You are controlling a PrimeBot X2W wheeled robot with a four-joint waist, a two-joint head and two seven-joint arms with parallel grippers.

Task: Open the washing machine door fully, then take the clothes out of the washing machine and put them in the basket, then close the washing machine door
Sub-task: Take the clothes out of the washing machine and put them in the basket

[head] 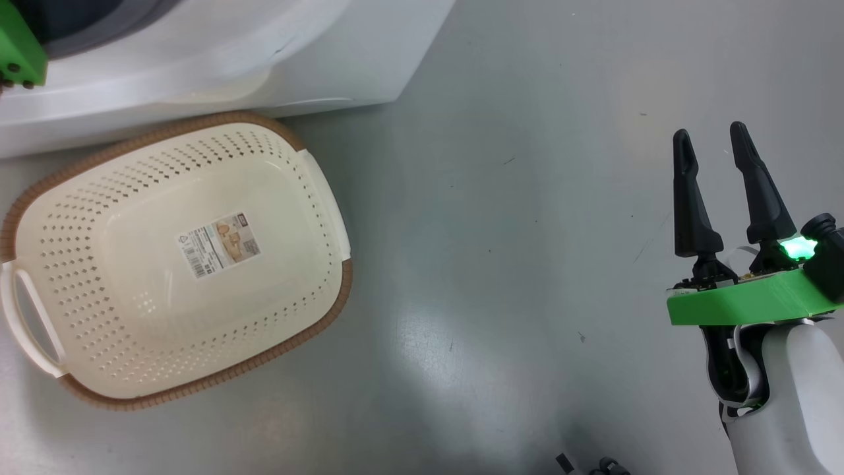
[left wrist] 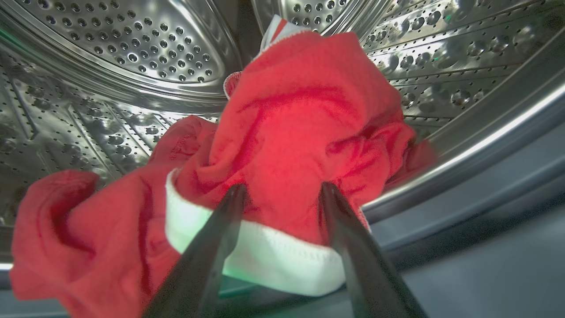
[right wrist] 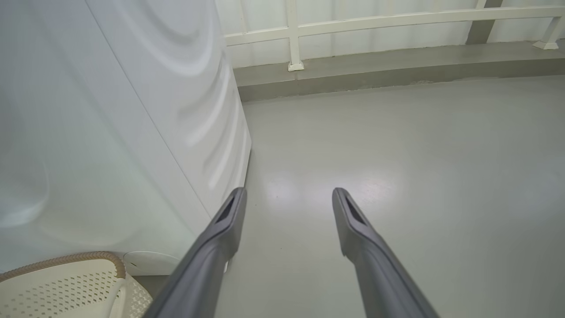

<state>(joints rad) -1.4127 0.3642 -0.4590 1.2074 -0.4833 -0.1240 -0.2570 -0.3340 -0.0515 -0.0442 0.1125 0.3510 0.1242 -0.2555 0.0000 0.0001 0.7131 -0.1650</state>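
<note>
In the left wrist view, the clothes [left wrist: 304,128], a bright red garment with a white ribbed cuff, lie heaped in the steel drum [left wrist: 132,48] of the washing machine [head: 217,59]. My left gripper [left wrist: 282,189] is open, its two fingertips right at the heap, just above the cuff. The cream basket [head: 125,297] with its brown rim stands empty on the floor before the machine, a paper label on its bottom. Far to the basket's right, my right gripper [head: 710,132] hangs open above the floor, holding nothing. The washing machine door is out of view.
Grey floor [head: 514,264] stretches between the basket and the right arm. The right wrist view shows the machine's white side panel [right wrist: 110,132], a corner of the basket [right wrist: 66,282], my right gripper [right wrist: 288,192] and a white rail [right wrist: 388,20] along the far wall.
</note>
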